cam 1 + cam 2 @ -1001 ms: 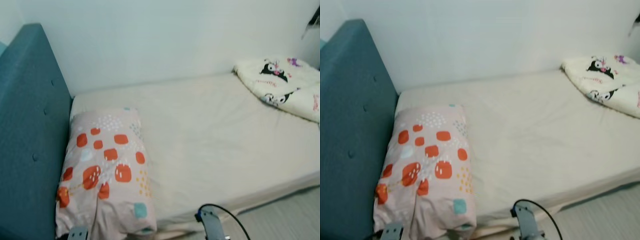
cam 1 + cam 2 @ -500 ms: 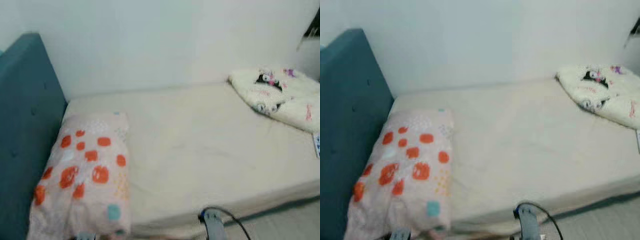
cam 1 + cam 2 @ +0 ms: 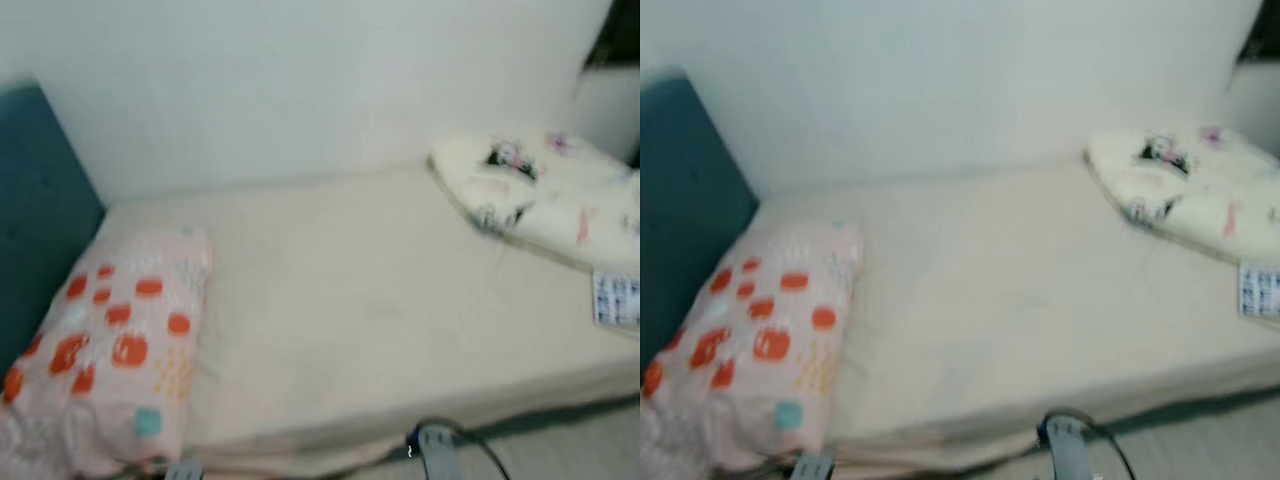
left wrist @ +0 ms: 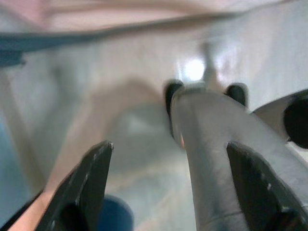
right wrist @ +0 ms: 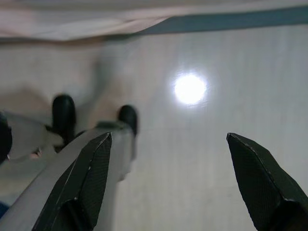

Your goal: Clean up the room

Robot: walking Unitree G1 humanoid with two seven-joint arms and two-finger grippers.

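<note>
Head views, left to right. A teal padded headboard [image 3: 40,230] stands at the far left against a pale wall [image 3: 300,80]. Just beside it, a pillow [image 3: 110,350] printed with orange patches lies at the head of the bed [image 3: 370,310], its near end reaching the mattress edge. The cream sheet runs bare across the middle of the bed. At the far right, a folded white blanket [image 3: 545,195] with cartoon prints rests on the mattress near the wall, and a small white item with dark print [image 3: 615,300] lies near it on the sheet at the frame edge; what it is cannot be told through the blur. A strip of pale floor [image 3: 1200,445] shows below the bed's near edge.

Both arms hang low in front of the bed. The silver top of the left arm [image 3: 183,470] shows at the bottom edge below the pillow; the right arm [image 3: 438,455], with a looped black cable, shows at the bottom edge right of centre.

Wrist views. The left tool [image 4: 168,178] points down at the glossy floor, its two black fingers [image 4: 91,178] spread wide with nothing between them; the robot's silver leg and dark foot lie beyond. The right tool [image 5: 168,178] likewise points at the floor, fingers [image 5: 260,183] wide apart and holding nothing, with a bright light reflection on the floor and the bed's edge beyond.
</note>
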